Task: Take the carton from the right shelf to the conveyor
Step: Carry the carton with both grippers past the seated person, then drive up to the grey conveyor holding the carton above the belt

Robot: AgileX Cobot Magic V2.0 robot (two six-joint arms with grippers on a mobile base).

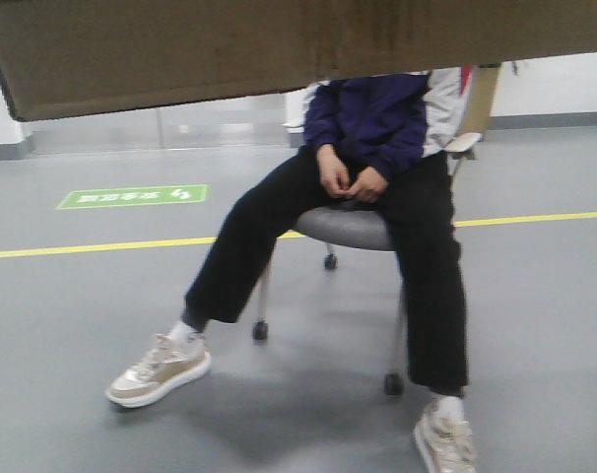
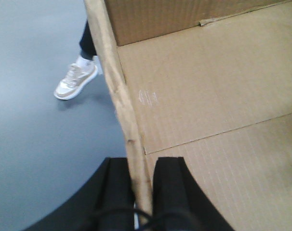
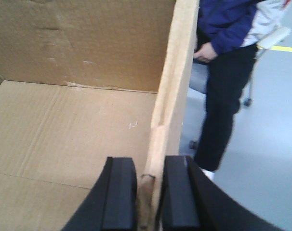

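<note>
The carton (image 1: 279, 44) is a big brown cardboard box held up in the air; its underside fills the top of the front view. My left gripper (image 2: 141, 190) is shut on the carton's left wall (image 2: 122, 91), one black finger outside and one inside. My right gripper (image 3: 150, 192) is shut on the right wall (image 3: 177, 72) in the same way. The open carton floor (image 2: 213, 96) (image 3: 64, 125) shows bare cardboard inside. The right shelf and the conveyor are out of view.
A person in black trousers and a dark blue jacket (image 1: 372, 113) sits on a wheeled stool (image 1: 343, 229) straight ahead, feet spread wide on the grey floor. A yellow floor line (image 1: 101, 246) runs across behind them, with a green floor sign (image 1: 131, 196) at left.
</note>
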